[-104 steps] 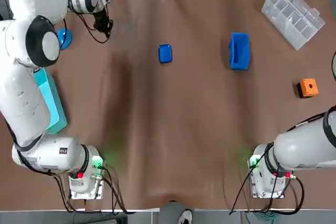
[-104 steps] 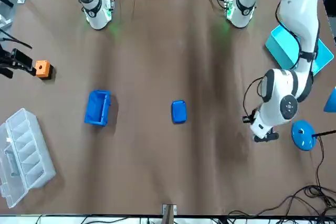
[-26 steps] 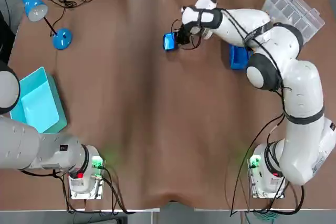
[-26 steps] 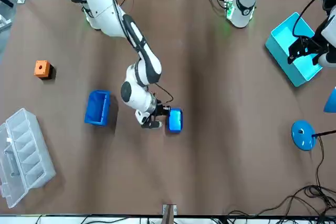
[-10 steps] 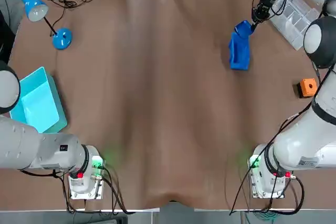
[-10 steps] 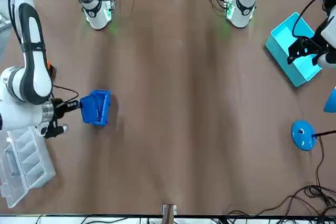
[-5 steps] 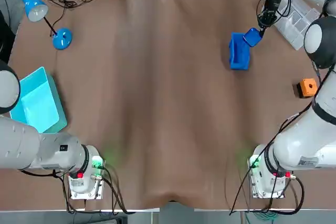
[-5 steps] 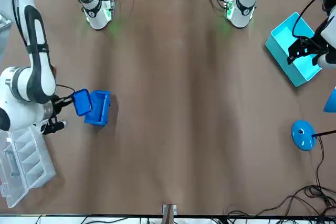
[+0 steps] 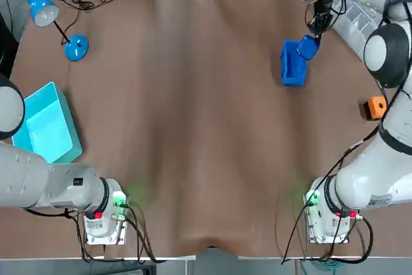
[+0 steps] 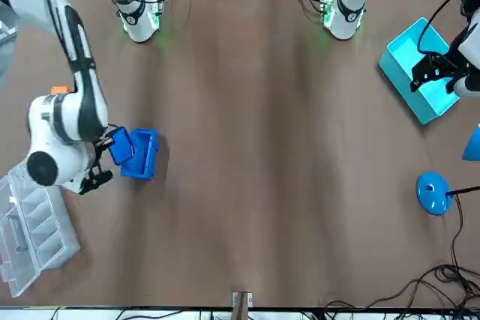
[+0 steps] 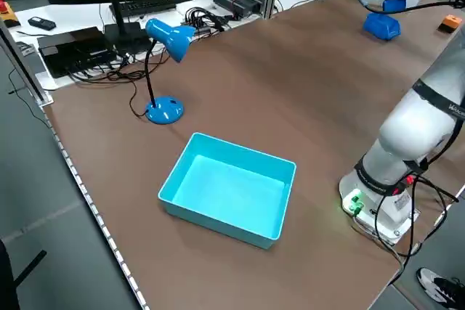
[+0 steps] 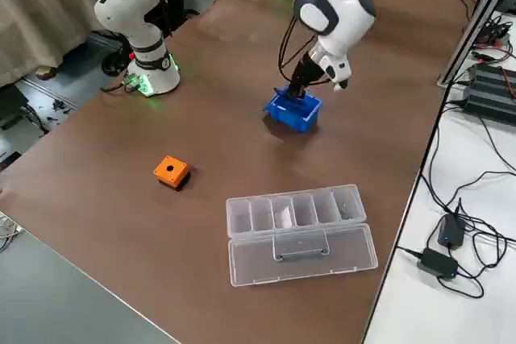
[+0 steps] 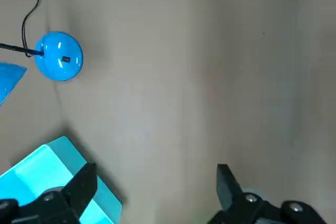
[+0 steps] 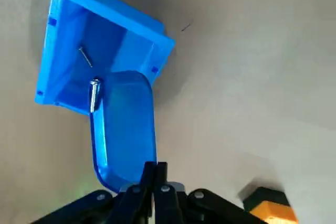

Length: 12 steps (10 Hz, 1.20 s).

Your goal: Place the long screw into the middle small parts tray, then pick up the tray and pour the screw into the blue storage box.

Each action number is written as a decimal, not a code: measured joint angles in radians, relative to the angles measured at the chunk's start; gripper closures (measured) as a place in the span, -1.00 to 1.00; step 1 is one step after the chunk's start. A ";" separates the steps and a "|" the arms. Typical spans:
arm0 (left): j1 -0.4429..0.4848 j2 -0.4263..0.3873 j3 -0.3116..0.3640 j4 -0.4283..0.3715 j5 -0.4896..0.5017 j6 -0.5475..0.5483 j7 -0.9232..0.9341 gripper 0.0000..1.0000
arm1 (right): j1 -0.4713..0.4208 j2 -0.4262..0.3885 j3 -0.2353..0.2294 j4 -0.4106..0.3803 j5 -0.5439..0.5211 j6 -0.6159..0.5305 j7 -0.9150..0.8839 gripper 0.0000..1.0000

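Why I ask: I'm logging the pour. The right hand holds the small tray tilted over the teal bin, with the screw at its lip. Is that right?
Not the teal bin, which lies at the table's left edge. The right hand holds the tray tilted over the blue box, with the screw at its lip, as the right wrist view shows.

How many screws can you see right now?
2: the long screw at the tipped tray lip, over the blue storage box; a thinner screw inside it. Others may be hidden.
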 joint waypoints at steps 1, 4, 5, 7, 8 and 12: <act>0.000 0.000 0.000 0.000 0.000 0.000 0.000 -1.00 | 0.018 0.000 0.001 0.000 -0.038 0.008 0.001 0.92; 0.001 0.001 0.001 0.000 0.000 0.000 0.000 -1.00 | 0.071 0.000 0.002 0.000 -0.136 0.035 0.037 0.92; 0.001 0.001 0.001 0.000 0.000 0.000 0.000 -1.00 | 0.088 0.000 0.002 0.000 -0.163 0.035 0.062 0.92; 0.001 0.002 0.001 0.000 0.000 0.000 0.000 -1.00 | 0.129 0.000 0.003 -0.003 -0.237 0.032 0.118 0.92; 0.001 0.002 0.001 0.000 0.000 0.000 0.000 -1.00 | 0.161 0.000 0.004 -0.010 -0.283 0.029 0.161 0.92; 0.001 0.002 0.001 0.000 0.000 0.000 0.000 -1.00 | 0.307 0.000 0.005 -0.101 -0.468 0.022 0.378 0.92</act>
